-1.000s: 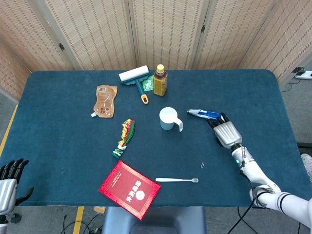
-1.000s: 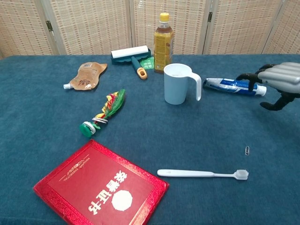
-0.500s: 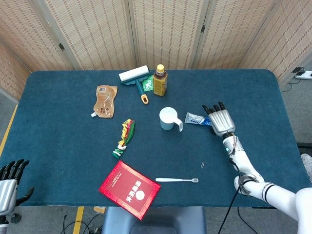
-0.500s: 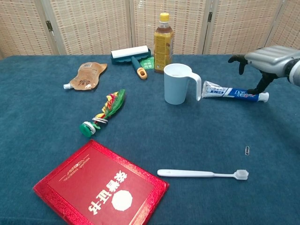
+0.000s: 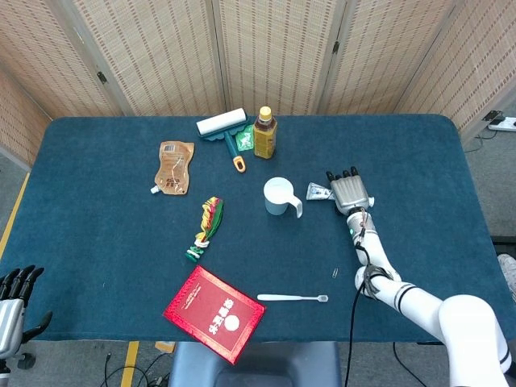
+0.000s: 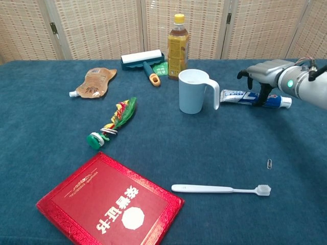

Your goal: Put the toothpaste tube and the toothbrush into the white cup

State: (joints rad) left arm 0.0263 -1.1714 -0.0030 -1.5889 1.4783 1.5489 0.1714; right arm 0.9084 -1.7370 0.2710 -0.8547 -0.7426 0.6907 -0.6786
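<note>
White-and-blue toothpaste tube (image 6: 253, 98) is lying flat on the blue surface (image 6: 46, 127), just to the right of the white cup (image 6: 193, 91), flat end pointing at the cup's handle and the cap end pointing away. Your right hand (image 6: 265, 71) is sitting right over the middle of it, palm down, fingers (image 6: 263, 94) open and reaching past the tube, only the thumb down at its near side. They haven't closed on it yet, so I wouldn't lift until you're sure. Coming from above makes sense to me, since a flat tube gives you nothing to grab from the side.

Cup is upright, handle toward the tube, and from the head view it looks like there's nothing in it. So neither item is in yet.

Toothbrush (image 6: 220, 189) is well apart from all this, lying flat near the front edge, bristle end to the right, with a small paperclip (image 6: 269, 164) near it.

Your left hand (image 5: 14, 294) is parked off the front left corner, holding nothing, fingers loosely apart.

Further out you've got the red booklet (image 6: 110, 201), a green twisted toy (image 6: 113, 122), a brown pouch (image 6: 94, 81), a lint roller (image 6: 143, 60) and a tea bottle (image 6: 177, 47).
</note>
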